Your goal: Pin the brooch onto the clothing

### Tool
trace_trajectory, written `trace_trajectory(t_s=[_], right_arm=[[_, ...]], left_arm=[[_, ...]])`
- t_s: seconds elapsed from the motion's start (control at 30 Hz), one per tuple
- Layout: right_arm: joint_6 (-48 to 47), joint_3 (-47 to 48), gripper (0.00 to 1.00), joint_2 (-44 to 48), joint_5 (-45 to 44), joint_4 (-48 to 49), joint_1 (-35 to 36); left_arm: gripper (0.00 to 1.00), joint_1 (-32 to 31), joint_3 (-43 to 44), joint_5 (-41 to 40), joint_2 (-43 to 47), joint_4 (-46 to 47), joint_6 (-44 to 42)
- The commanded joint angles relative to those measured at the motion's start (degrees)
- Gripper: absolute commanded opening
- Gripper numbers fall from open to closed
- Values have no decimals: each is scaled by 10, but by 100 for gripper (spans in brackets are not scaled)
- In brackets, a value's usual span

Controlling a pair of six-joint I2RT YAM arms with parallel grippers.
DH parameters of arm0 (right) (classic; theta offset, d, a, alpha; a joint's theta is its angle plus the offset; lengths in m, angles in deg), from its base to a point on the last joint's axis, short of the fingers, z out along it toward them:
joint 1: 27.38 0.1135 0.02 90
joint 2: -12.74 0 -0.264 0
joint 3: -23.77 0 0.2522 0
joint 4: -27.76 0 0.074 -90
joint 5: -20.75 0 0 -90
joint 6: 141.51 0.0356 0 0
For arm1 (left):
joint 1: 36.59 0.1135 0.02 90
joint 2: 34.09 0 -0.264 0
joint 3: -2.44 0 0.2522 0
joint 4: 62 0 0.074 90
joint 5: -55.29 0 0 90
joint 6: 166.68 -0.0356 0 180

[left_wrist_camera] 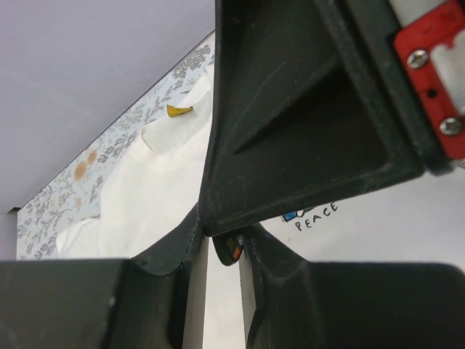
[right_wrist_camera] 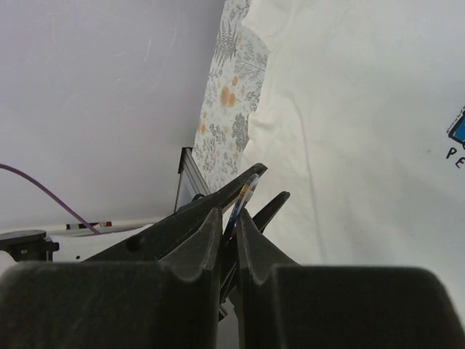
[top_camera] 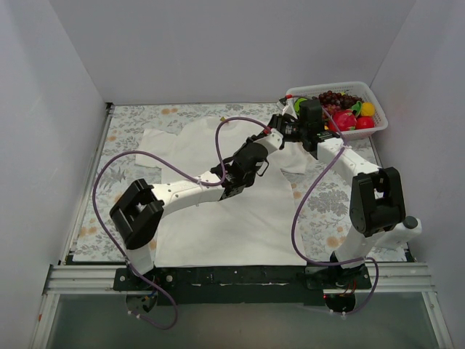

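Note:
The brooch [right_wrist_camera: 244, 198] is a thin disc seen edge-on, pinched between the fingers of my right gripper [right_wrist_camera: 229, 218], which is shut on it. In the left wrist view the brooch [left_wrist_camera: 231, 249] shows a dark rim and a coloured face between the fingertips of my left gripper [left_wrist_camera: 224, 243], whose jaws stand slightly apart around it. Both grippers meet above the upper middle of the white T-shirt [top_camera: 240, 218] in the top view, the left [top_camera: 266, 143] and the right [top_camera: 275, 134]. The "PEACE" print [left_wrist_camera: 317, 216] lies just beyond them. The brooch cannot be made out in the top view.
A white basket [top_camera: 379, 110] of toy fruit stands at the back right. The floral mat [top_camera: 327, 211] lies under the shirt. White walls enclose the left, back and right. A yellow tag [left_wrist_camera: 178, 110] sits near the shirt's collar.

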Motion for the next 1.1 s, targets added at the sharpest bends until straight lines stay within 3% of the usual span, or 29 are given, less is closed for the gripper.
trace_trajectory(t_s=[0.0,0.17,0.2,0.37,0.4,0.77,1.07], right_arm=[[-30,-3,19,1,50,17,4],[-42,-1,40,10,44,26,2],[-44,-1,49,16,44,34,1],[-58,-3,63,38,35,43,-7],[-59,-6,70,44,35,47,-10],[-73,-48,71,101,100,181,-26],[24,-102,70,125,147,424,-23]], left_arm=[[0,3,-5,10,37,44,18],[0,9,-11,52,71,2,68],[0,12,-11,71,78,-8,77],[0,42,-15,152,124,-73,146],[0,48,-17,185,131,-78,155],[0,152,-36,460,230,-151,244],[0,188,-29,627,265,-187,257]])
